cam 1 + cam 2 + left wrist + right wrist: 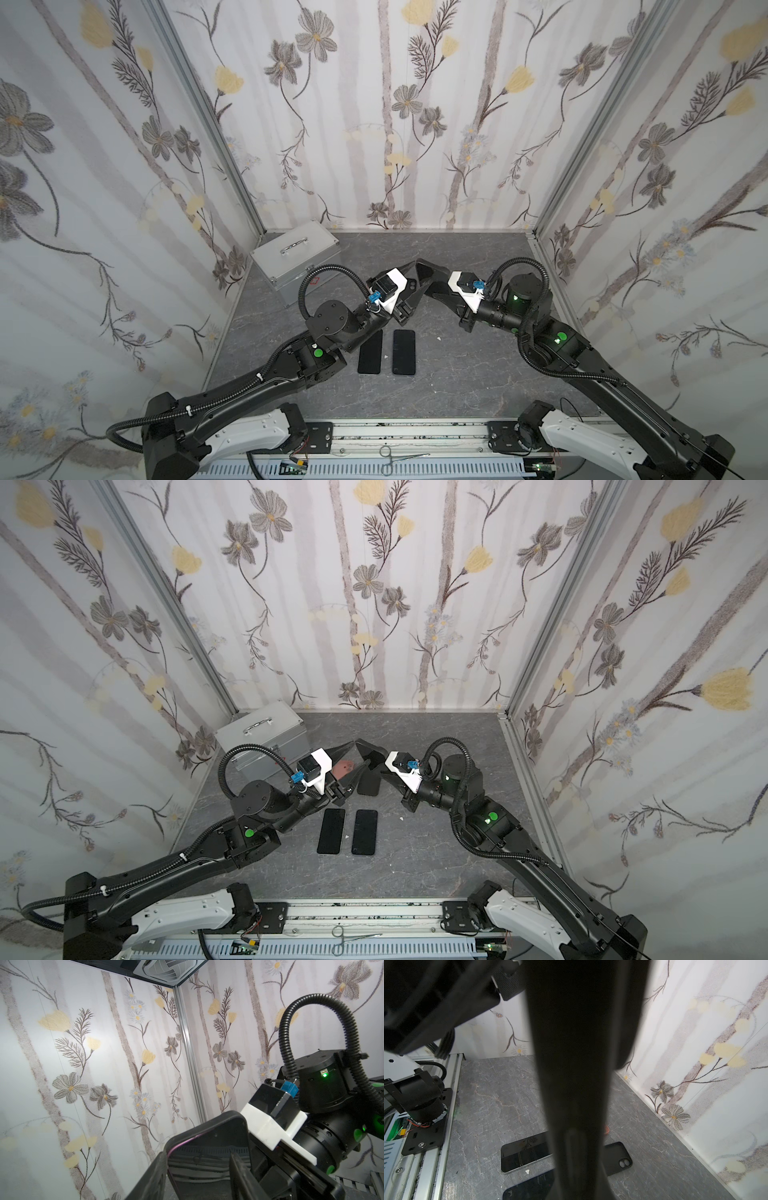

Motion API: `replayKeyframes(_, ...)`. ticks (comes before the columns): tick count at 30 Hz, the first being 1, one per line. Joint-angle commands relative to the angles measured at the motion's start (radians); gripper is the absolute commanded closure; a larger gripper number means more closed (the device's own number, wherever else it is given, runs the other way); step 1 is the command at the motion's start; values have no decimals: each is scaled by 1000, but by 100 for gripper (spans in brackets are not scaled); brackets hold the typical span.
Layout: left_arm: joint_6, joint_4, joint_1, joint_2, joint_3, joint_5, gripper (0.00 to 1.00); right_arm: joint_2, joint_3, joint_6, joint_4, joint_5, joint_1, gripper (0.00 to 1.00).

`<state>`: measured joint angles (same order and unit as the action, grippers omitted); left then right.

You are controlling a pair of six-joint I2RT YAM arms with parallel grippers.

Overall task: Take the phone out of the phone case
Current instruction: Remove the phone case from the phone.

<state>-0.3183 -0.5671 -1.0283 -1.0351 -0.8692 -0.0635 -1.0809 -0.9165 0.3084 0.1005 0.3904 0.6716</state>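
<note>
1. Currently in hand: one phone case (207, 1126), black, raised clear of the worktop (436, 854), between my two claws. One phone (203, 1159) sits in it, glossy face toward the left wrist camera. As far as I can judge, it is fully seated.
2. Left claw (353, 757): jaws half apart, both fingers in front of the phone's screen. Whether they press on it I cannot tell.
3. Right claw (368, 752): closed tight at the case's side edge. I judge that it pinches the rim there.
4. Key relation: the case's long axis seems to run along the left claw's fingers, its side edge toward the right claw. Both arms are at it, neither nearer. I reckon the peel must begin at the right claw's side.
5. Bare phones (331, 831): two, flat, screens up, side by side with the second (364, 832), nearer me than the claws.
6. Empty case (369, 787): one, black, flat on the worktop below the claws, just behind the bare phones.
7. Reddish-brown item (345, 766): one, beside the empty case. I cannot tell what it is.
8. Silver box (262, 733): one, with a handle, at the back left corner.
9. Forceps (345, 939): one, on the front rail.
</note>
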Motion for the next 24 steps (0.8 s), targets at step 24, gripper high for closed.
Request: replayKeyframes(24, 11, 69, 1, -22, -26, 64, 46, -13, -47, 170, 73, 107, 39, 100)
